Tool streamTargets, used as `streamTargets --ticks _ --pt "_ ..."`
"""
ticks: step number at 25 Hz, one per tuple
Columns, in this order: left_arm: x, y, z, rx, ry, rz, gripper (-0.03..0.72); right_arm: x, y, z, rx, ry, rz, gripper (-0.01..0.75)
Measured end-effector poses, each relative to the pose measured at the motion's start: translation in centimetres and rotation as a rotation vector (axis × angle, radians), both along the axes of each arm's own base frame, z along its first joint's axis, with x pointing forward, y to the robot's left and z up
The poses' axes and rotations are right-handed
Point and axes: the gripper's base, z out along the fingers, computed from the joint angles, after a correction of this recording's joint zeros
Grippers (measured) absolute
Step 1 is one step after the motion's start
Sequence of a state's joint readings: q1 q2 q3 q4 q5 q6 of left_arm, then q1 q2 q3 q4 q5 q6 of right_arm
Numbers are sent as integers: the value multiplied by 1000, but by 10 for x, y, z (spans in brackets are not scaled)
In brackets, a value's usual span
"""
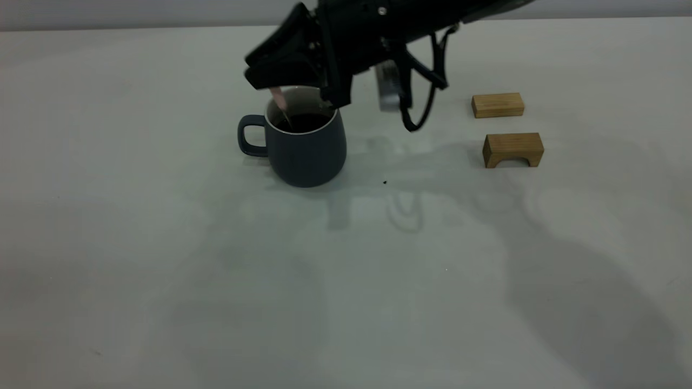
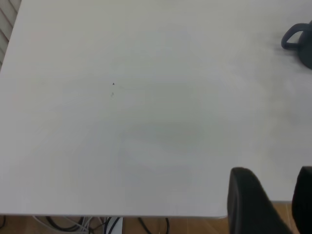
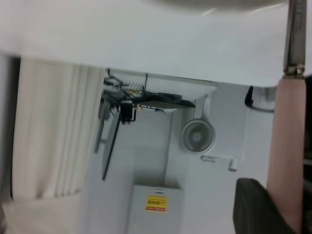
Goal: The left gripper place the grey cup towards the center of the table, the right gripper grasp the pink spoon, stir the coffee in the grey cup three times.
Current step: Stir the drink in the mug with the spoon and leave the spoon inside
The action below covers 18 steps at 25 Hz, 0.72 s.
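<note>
The desk [image 1: 162,259] carries the grey cup [image 1: 305,146], handle toward the left arm's side, directly under the right tool [image 1: 281,89], whose arm slants down from the exterior view's upper right. It is clenched on the pink spoon [image 1: 278,99], which slants steeply into the coffee [image 1: 305,122]. The right wrist view shows the handle [image 3: 287,151] meeting its metal neck. The left tool [image 2: 270,200], released, appears only in its own wrist view, at the desk edge, well apart from the cup.

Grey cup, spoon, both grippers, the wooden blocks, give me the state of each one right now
grey cup: upright on the table, holding dark coffee.
pink spoon: held tilted, bowl end down in the coffee.
right gripper: above the cup, shut on the spoon handle.
left gripper: open, empty, near the table edge.
two wooden blocks: lying apart, untouched.
</note>
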<state>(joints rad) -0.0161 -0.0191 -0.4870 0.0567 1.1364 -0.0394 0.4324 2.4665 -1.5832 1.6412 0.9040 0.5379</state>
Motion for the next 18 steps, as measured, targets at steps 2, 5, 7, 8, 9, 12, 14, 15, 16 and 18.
streamTargets --ticks 2,5,7,8,9,12,14,15,16,18 --pt "0 0 0 0 0 0 297 4 0 1 -11 -72 5 142" --pt "0 0 0 0 0 0 297 8 -9 -3 -64 -120 16 142" --pt "0 0 0 0 0 0 297 8 -17 -6 -88 -94 21 142" --pt "0 0 0 0 0 0 297 8 -20 -7 -89 -67 18 142" --pt "0 0 0 0 0 0 297 7 -20 -8 -84 -40 15 142" --pt "0 0 0 0 0 0 297 3 -12 -6 -51 4 1 142" --pt "0 0 0 0 0 0 297 1 -1 -5 -39 -20 -18 142" --pt "0 0 0 0 0 0 297 0 3 -5 -43 -49 -21 142" --pt "0 0 0 0 0 0 297 0 5 -5 -45 -75 -19 142" --pt "0 0 0 0 0 0 297 1 4 -5 -62 -136 -5 142"
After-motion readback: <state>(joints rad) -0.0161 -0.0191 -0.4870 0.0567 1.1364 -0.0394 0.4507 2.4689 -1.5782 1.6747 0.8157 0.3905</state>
